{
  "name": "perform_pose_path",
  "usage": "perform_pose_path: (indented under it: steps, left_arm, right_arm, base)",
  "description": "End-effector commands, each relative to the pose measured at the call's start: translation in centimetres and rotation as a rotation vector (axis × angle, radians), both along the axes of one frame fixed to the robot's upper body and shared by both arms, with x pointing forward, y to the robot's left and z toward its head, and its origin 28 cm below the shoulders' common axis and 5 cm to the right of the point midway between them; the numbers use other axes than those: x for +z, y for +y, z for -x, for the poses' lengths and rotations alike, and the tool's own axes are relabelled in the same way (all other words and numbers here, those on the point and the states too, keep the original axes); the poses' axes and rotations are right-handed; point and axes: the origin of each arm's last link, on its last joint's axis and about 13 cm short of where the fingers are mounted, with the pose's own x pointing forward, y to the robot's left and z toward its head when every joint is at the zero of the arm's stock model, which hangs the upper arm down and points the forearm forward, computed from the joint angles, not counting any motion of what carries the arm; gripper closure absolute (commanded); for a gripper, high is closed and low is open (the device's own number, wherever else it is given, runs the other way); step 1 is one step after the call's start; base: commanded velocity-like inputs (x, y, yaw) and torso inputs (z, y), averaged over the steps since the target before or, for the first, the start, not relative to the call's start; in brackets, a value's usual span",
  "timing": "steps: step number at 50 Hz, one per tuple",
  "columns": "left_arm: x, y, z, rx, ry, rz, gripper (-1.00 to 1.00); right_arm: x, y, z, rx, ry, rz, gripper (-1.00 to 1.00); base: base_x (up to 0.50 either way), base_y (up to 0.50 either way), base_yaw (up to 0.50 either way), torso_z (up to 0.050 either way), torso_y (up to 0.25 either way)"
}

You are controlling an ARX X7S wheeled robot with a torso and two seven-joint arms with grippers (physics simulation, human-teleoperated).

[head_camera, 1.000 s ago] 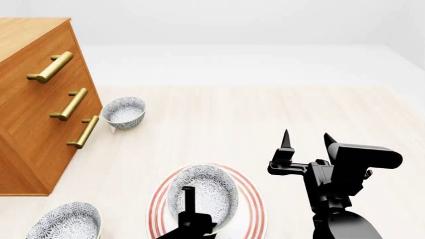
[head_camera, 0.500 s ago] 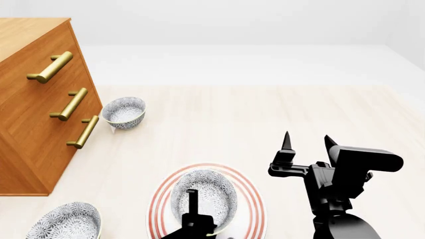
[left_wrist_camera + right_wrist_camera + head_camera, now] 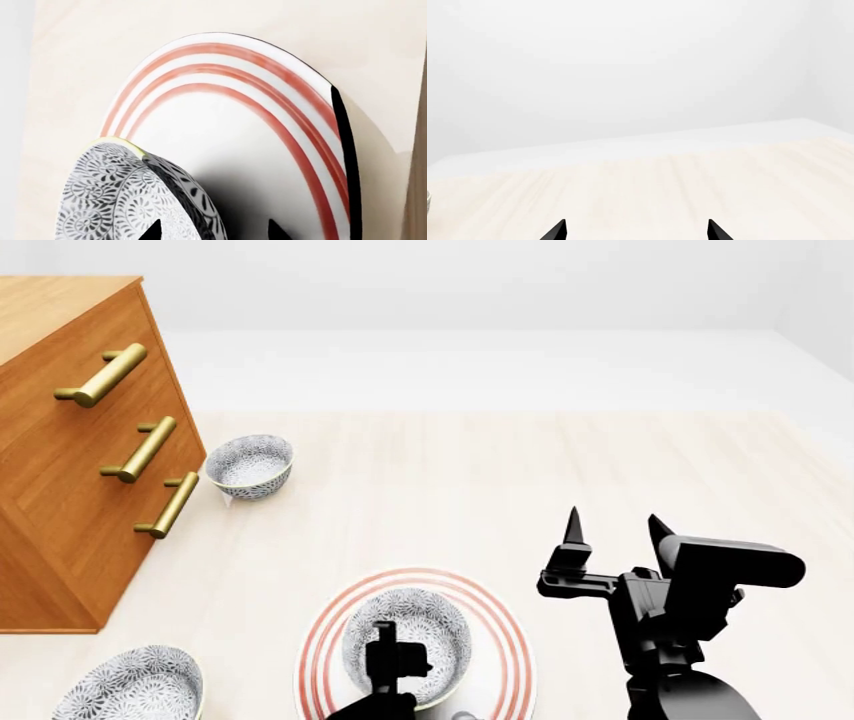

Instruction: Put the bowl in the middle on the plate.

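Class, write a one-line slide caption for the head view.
Left gripper has let go of the speckled bowl on the red-ringed plate; right gripper hangs open.

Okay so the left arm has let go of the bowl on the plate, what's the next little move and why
Probably lift the open left gripper away. In the head view the bowl sits inside the plate rings, roughly centred, and the left wrist view shows a finger on each side of its wall. Whether its base rests fully on the plate I cannot tell, so ease off gently. The right gripper hangs open, apart.

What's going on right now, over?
Left gripper straddles the bowl's wall, bowl over the plate. Right gripper open, empty, off to the side. Nothing in the way.
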Motion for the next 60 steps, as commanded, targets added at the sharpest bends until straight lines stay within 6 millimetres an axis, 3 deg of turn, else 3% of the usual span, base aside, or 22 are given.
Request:
perform_pose_path:
  steps: [1,21,31,38,40,42,44,47,52,55,60]
  left_arm:
    - [0.7,0.2,0.2,0.015,-0.017,-0.01,-1.0]
    - [8.1,1.6,2.5,-0.006,-0.048,0.073,-1.0]
    - [9.8,2.0,3.5,-0.034,-0.041,0.157,-1.0]
    - [11.9,2.8,2.4,0.03,-0.033,0.426,-1.0]
    - [13.4,3.3,1.1,0.134,-0.024,0.67,-1.0]
    - [14.2,3.6,0.4,0.215,-0.063,0.807,-1.0]
    - [14.3,5.9,-1.7,0.432,-0.113,1.005,-1.0]
    - [13.1,5.8,-3.9,0.585,-0.076,1.099,-1.0]
    - [12.7,6.0,-4.7,0.677,-0.064,1.214,-1.0]
    - [11.4,6.3,-5.2,0.746,-0.031,1.226,-1.0]
    - [9.9,6.5,-6.1,0.821,-0.135,1.25,-1.0]
  right_arm:
    - [-0.1,0.0,0.0,0.003,0.002,-0.002,-1.0]
    - [0.2,0.3,-0.1,0.016,-0.001,0.003,-1.0]
    - [0.1,0.4,-0.1,0.019,0.001,0.0,-1.0]
    - [0.2,0.3,0.0,0.018,-0.001,0.004,-1.0]
    - [0.3,0.3,0.0,0.017,0.0,0.012,-1.0]
    - [0.5,0.3,0.0,0.019,-0.005,0.017,-1.0]
    - [0.7,0.3,-0.1,0.019,-0.013,0.022,-1.0]
    - [1.0,0.4,-0.3,0.024,-0.016,0.035,-1.0]
    - [1.4,0.4,-0.8,0.033,-0.026,0.051,-1.0]
    - [2.2,0.5,-1.0,0.043,-0.043,0.073,-1.0]
    - [2.9,0.3,-1.5,0.036,-0.059,0.093,-1.0]
  base:
    - [0.0,0.0,0.0,0.0,0.0]
    - [0.0,0.0,0.0,0.0,0.0]
    - [0.0,0.0,0.0,0.0,0.0]
    - [0.0,0.0,0.0,0.0,0.0]
    - [0.0,0.0,0.0,0.0,0.0]
    - [0.0,0.0,0.0,0.0,0.0]
    - [0.0,0.0,0.0,0.0,0.0]
    - [0.0,0.0,0.0,0.0,0.0]
    - [0.0,0.0,0.0,0.0,0.0]
    - [0.0,0.0,0.0,0.0,0.0]
    - [0.0,0.0,0.0,0.0,0.0]
